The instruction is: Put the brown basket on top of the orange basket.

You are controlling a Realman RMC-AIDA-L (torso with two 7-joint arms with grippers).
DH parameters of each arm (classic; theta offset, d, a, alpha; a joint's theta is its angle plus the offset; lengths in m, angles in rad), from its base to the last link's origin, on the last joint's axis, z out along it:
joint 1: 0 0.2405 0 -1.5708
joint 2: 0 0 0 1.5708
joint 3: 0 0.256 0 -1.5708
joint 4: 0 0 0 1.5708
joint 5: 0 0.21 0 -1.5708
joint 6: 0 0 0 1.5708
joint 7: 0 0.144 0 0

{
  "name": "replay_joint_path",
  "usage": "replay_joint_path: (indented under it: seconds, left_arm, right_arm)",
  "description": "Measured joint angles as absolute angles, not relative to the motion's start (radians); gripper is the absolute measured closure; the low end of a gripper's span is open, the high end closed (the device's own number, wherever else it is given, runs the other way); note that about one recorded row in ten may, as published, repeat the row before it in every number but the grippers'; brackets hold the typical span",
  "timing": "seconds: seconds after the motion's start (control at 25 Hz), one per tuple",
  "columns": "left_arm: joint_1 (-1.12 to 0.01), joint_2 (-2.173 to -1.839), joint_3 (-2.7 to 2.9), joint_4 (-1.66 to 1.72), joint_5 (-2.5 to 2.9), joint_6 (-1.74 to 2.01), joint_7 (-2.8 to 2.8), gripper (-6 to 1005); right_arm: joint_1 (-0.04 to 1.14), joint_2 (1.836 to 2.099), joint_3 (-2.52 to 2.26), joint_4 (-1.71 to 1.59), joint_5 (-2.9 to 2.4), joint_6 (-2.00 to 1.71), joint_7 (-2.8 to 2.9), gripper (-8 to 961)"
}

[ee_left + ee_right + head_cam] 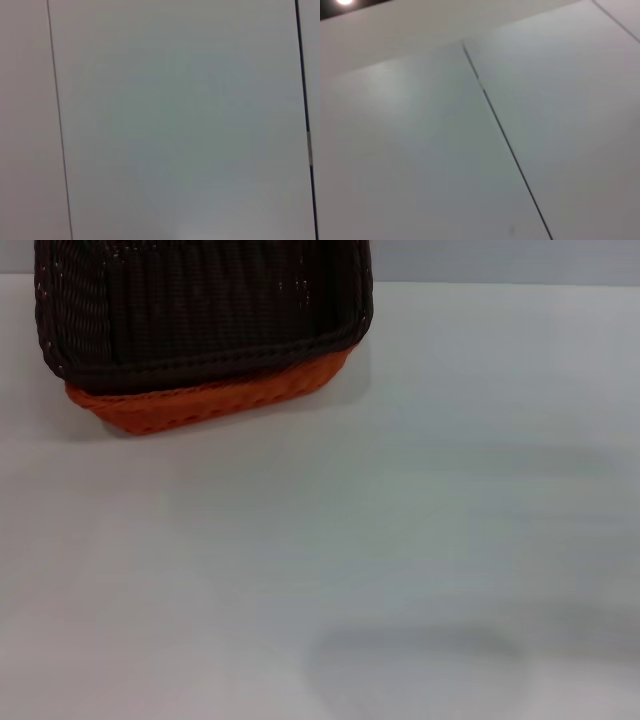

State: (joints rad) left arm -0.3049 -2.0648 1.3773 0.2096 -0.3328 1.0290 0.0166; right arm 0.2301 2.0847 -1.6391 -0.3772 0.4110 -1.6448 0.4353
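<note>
- A dark brown woven basket [205, 310] sits nested on top of a bright orange woven basket [215, 400] at the far left of a pale grey-white table [420, 540], as the head camera shows it
- Only a band of the orange basket's rim and side shows beneath the brown one, along the near edge and the near right corner
- The brown basket looks seated a little askew: more orange shows at the near left than at the right, so the two rims do not line up evenly
- Judging by this, the stacking itself appears done
- What could go wrong: if the brown basket rests on the orange rim rather than settling down inside, a nudge or a bump to the table could tip or slide it off
- Another risk: the pair stands at the far left of the view, partly cut off by the frame, so how much table lies beyond them cannot be told
- Neither gripper appears in the head view; only a soft shadow lies on the table near the bottom edge
- The left wrist camera shows only plain pale panels with thin dark seams, no fingers and no basket
- The right wrist camera likewise shows pale panels, a seam and a bright light in one corner
- Whether either gripper's fingers are spread or pressed together cannot be told; nothing shows them holding or touching anything
</note>
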Motion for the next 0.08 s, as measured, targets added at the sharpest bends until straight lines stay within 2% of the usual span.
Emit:
replay_joint_path:
  seconds: [0.08]
  left_arm:
    - [-0.305, -2.065, 1.377, 0.21, -0.333, 1.036, 0.017, 308]
  right_arm:
    - [0.222, 2.083, -1.657, -0.375, 0.41, -1.649, 0.417, 294]
